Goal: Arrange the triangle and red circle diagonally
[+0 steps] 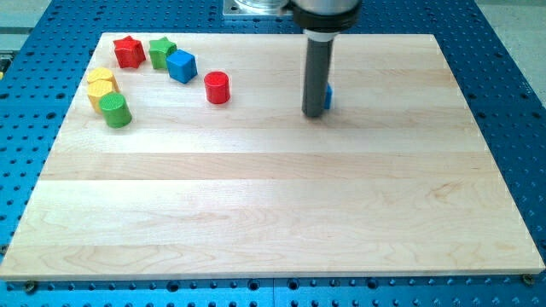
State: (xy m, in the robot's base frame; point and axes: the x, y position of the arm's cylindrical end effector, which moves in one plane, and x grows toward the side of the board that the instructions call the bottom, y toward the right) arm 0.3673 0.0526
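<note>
The red circle [217, 87] is a short red cylinder on the wooden board [273, 213], upper left of centre. A blue block [328, 96], likely the triangle, is almost wholly hidden behind my rod; only a sliver shows on the rod's right side. My tip [314, 114] rests on the board directly in front of that blue block, touching or nearly touching it. The tip is well to the right of the red circle, at about the same height in the view.
At the upper left sit a red star [129, 51], a green star [161, 51], a blue cube [182, 66], two yellow blocks [101, 86] and a green cylinder [114, 110]. A blue perforated table [512, 85] surrounds the board.
</note>
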